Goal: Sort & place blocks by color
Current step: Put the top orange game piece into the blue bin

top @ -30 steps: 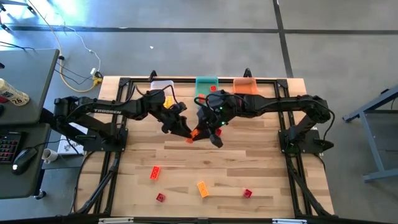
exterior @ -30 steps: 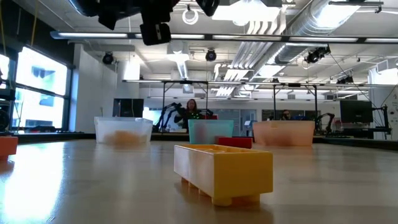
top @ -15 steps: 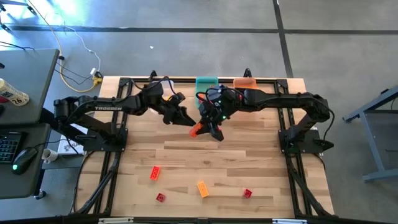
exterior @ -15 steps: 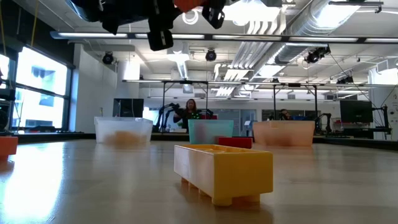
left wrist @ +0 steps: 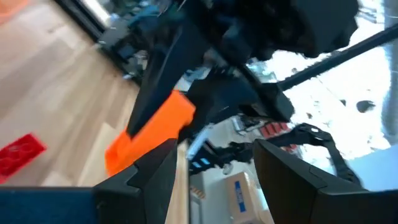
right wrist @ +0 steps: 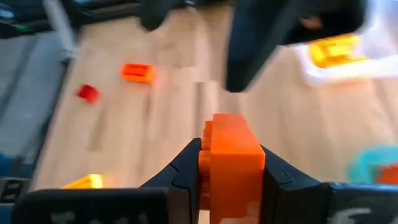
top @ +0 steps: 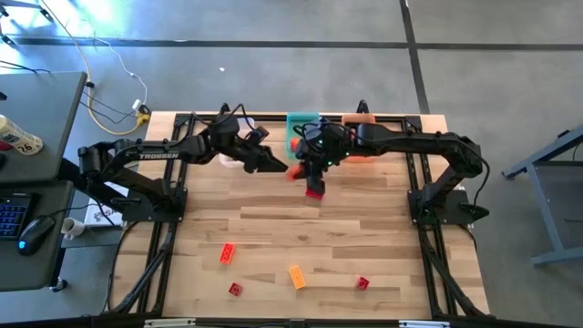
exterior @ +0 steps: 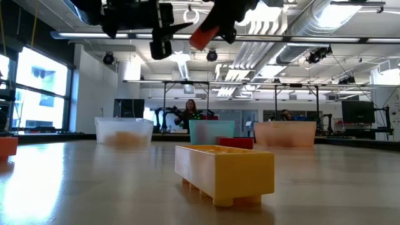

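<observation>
The small orange studded plastic brick (right wrist: pixel 229 158), light and rigid (likely slippery), is pinched across its flat sides by the right gripper (right wrist: pixel 227 167) near the table's far edge; the left gripper (left wrist: pixel 214 168) is spread, empty.

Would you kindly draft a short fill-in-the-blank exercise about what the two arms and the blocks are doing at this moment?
1. The right end effector is shut on an ____ block.
2. The left end effector holds nothing; its fingers are ____.
3. In the low view, the block nearest the camera is ____.
4. The clear bin holds a ____ block.

Missing words: orange; open; yellow; yellow
</observation>
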`<action>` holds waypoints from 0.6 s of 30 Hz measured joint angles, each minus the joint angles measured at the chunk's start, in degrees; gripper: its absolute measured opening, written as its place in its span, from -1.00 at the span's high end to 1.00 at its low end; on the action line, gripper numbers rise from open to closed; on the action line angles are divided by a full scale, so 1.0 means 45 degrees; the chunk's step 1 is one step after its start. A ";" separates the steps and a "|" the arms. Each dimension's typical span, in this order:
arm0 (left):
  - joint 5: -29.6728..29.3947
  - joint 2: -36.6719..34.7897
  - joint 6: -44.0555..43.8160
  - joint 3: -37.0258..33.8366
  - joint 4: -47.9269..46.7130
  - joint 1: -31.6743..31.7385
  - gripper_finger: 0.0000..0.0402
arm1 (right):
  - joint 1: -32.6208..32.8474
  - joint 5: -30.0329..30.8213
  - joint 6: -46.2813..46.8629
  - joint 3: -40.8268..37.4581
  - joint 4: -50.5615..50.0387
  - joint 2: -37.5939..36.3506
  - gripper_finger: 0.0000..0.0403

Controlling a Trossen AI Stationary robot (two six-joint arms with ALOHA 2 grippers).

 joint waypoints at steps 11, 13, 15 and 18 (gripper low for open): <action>-0.0801 0.0002 0.0703 0.0000 -0.1758 -0.0103 0.01 | -0.0843 0.2708 -0.0336 0.0000 -0.0116 0.0372 0.64; -0.1086 0.0002 0.0712 -0.0001 -0.1946 -0.0127 0.01 | -0.0993 0.3358 -0.0332 0.0000 -0.0108 0.0639 0.64; -0.1257 -0.0003 0.0730 -0.0005 -0.2205 -0.0141 0.01 | -0.1120 0.3933 -0.0281 0.0000 0.0012 0.0823 0.64; -0.1741 -0.0008 0.0831 -0.0005 -0.2926 -0.0204 0.01 | -0.1312 0.4581 -0.0237 0.0000 0.0009 0.1113 0.64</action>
